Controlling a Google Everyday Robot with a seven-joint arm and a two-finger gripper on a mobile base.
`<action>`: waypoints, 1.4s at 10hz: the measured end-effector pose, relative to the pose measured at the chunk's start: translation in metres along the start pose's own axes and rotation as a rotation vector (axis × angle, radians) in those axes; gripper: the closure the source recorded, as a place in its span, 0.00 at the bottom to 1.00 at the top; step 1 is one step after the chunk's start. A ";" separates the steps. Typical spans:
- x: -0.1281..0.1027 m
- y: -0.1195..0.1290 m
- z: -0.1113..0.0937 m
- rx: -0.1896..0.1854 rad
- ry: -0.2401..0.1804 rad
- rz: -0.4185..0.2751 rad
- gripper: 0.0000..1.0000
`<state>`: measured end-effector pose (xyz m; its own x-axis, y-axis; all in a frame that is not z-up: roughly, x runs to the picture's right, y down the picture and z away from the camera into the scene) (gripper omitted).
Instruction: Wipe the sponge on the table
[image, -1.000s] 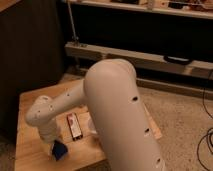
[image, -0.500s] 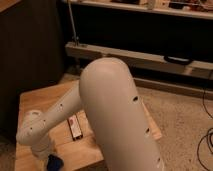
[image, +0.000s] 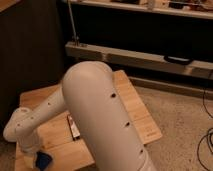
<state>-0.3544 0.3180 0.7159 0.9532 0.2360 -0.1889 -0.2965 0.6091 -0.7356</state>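
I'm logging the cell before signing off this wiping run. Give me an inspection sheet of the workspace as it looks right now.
Surface: table, light wooden planks, largely hidden by the white arm.
Job's things: sponge, dark blue, at the table's near left corner.
Clutter: small black-and-white box lying on the table beside the arm.
Grippers: gripper low at the near left corner, holding the sponge.
Cables: dark cables on the floor, right side.
Surroundings: grey shelf rail behind the table.
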 end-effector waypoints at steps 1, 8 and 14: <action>-0.015 -0.006 0.002 0.003 0.000 -0.011 0.77; -0.006 -0.099 -0.007 0.050 0.023 0.118 0.77; 0.059 -0.074 -0.001 0.042 0.085 0.166 0.77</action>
<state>-0.2760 0.2863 0.7581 0.8918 0.2724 -0.3612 -0.4510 0.5983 -0.6623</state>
